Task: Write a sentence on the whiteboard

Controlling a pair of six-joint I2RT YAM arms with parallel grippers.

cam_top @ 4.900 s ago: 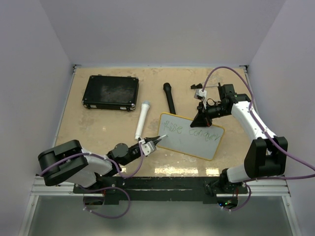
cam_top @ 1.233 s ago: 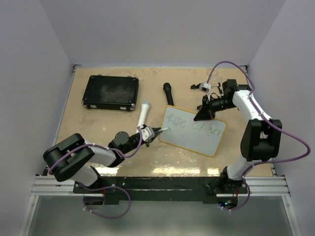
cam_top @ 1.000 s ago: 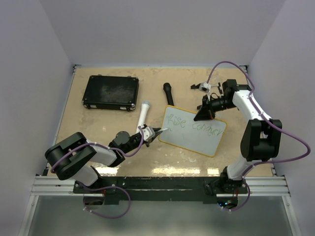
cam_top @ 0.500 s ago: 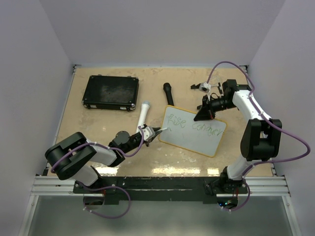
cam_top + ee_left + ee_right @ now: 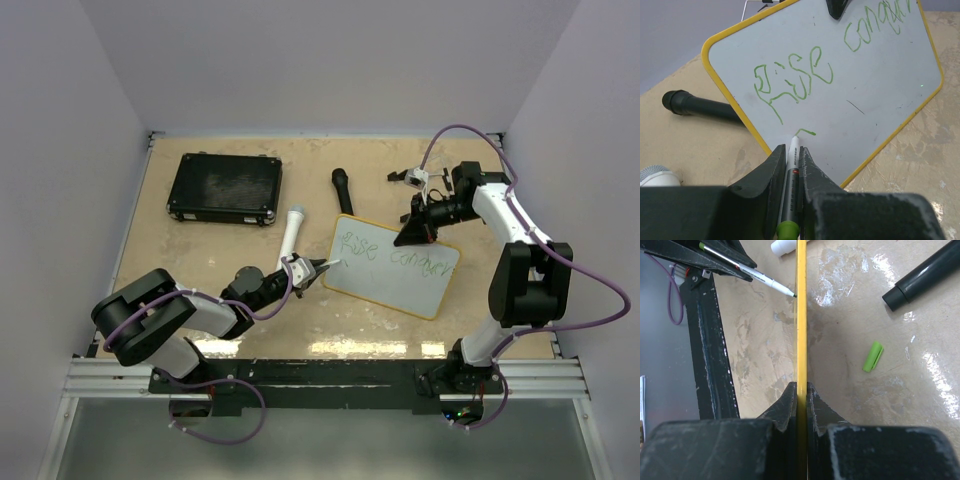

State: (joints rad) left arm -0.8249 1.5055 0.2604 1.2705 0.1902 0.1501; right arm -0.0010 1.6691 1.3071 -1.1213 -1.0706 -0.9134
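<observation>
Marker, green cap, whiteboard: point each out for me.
marker [image 5: 792, 167], left wrist view, barrel between the jaws.
green cap [image 5: 872, 356], right wrist view, its middle.
whiteboard [image 5: 880, 95], left wrist view, bare white face.

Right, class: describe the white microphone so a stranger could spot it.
Find the black case at the far left of the table. Just right of its near corner lies the white microphone, beside the whiteboard. The similar rod nearby is black, not white.

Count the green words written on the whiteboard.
2. "Rise" at the left of the whiteboard, "conquer" to its right. Below "Rise", a short stroke sits by the marker tip.
</observation>
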